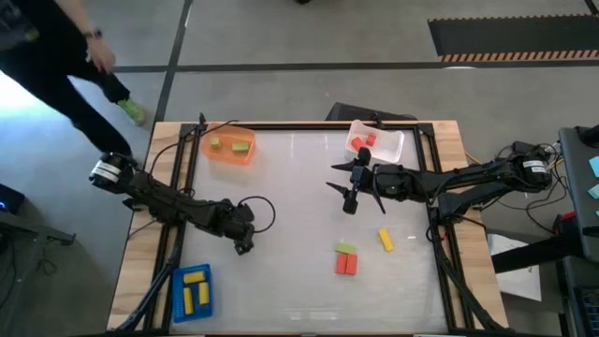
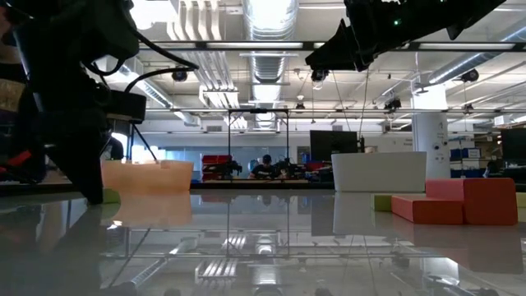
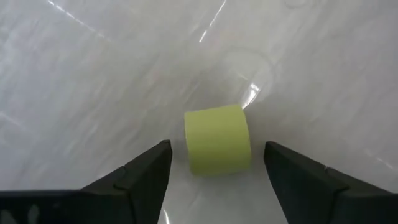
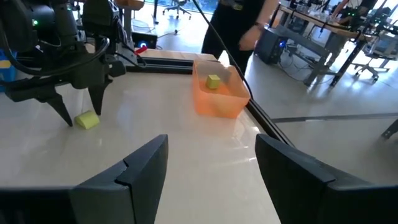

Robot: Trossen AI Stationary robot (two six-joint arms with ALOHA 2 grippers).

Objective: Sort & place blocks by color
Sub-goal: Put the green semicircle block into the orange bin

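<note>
Left gripper wide open, straddling a green block on the worktop, not yet grasped. Next: close, carry to orange tray. Right gripper open, empty, beside white tray.

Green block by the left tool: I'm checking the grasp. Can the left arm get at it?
Probably yes: the left tool is open, the green block lies between its fingers, nothing blocking.
</note>
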